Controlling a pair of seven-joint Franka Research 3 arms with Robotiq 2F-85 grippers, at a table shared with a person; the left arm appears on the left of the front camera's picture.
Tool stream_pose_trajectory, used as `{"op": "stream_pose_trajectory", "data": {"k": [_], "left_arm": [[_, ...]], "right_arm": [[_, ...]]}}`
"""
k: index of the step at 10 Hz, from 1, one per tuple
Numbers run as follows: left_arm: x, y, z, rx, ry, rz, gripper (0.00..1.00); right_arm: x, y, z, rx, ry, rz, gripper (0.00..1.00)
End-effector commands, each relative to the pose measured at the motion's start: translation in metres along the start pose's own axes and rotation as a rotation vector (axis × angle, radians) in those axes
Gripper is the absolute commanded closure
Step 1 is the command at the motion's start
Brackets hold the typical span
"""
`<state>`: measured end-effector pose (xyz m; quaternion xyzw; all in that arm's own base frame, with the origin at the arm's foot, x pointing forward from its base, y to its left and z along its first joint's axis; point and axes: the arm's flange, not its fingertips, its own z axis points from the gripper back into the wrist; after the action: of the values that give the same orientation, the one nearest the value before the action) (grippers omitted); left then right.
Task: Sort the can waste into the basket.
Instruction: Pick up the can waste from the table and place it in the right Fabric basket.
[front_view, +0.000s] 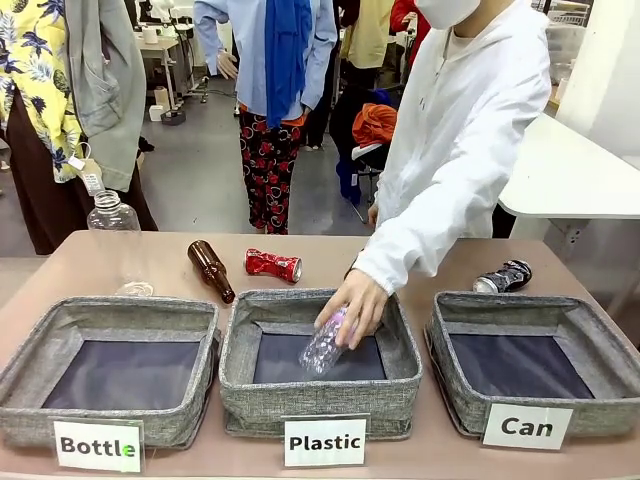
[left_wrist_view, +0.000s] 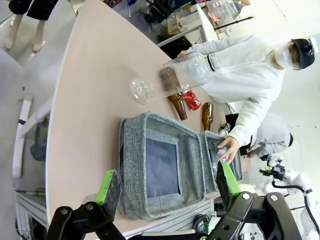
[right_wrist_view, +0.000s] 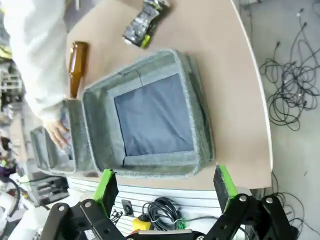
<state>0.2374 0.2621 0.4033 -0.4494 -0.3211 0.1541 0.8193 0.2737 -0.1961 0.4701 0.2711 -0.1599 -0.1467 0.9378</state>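
Note:
A shiny red crushed can (front_view: 273, 265) lies on the table behind the middle basket, and I also see this red can (left_wrist_view: 191, 100) from the left wrist. A black and silver crushed can (front_view: 502, 277) lies just behind the grey basket labelled "Can" (front_view: 610, 405) at the right. My right gripper (right_wrist_view: 165, 185) hangs open short of the near wall of that basket (right_wrist_view: 200, 125), whose dark bottom is bare, with the black and silver can (right_wrist_view: 145, 22) beyond it. My left gripper (left_wrist_view: 167, 182) is open on my side of the "Bottle" basket (left_wrist_view: 131, 165).
A person's hand (front_view: 358, 305) holds a clear plastic bottle (front_view: 325, 345) inside the "Plastic" basket (front_view: 240, 385). A brown glass bottle (front_view: 211, 270) lies near the red can. A clear plastic bottle (front_view: 112, 215) stands at the far left. Another brown bottle (right_wrist_view: 77, 67) lies behind the baskets.

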Motion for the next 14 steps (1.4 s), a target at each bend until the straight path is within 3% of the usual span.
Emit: {"op": "stream_pose_trajectory", "data": {"k": [1,4,5,9,11,13,14], "left_arm": [[0.002,0.002,0.0,-0.021,-0.013,-0.024,0.0],[0.002,0.002,0.0,-0.021,-0.013,-0.024,0.0],[0.002,0.002,0.0,-0.021,-0.013,-0.024,0.0],[0.002,0.002,0.0,-0.021,-0.013,-0.024,0.0],[0.002,0.002,0.0,-0.021,-0.013,-0.024,0.0],[0.002,0.002,0.0,-0.021,-0.013,-0.024,0.0],[0.002,0.002,0.0,-0.021,-0.013,-0.024,0.0]], "right_arm": [[0.035,0.035,-0.022,-0.04,0.044,0.116,0.0],[0.076,0.092,-0.064,-0.102,0.138,0.229,0.0],[0.077,0.091,-0.061,-0.094,0.143,0.252,0.0],[0.044,0.031,-0.029,-0.047,0.03,0.054,0.0],[0.053,0.059,-0.046,-0.128,-0.012,0.087,0.0],[0.085,0.11,-0.076,-0.2,0.07,0.219,0.0],[0.106,0.133,-0.102,-0.276,0.111,0.219,0.0]]}}
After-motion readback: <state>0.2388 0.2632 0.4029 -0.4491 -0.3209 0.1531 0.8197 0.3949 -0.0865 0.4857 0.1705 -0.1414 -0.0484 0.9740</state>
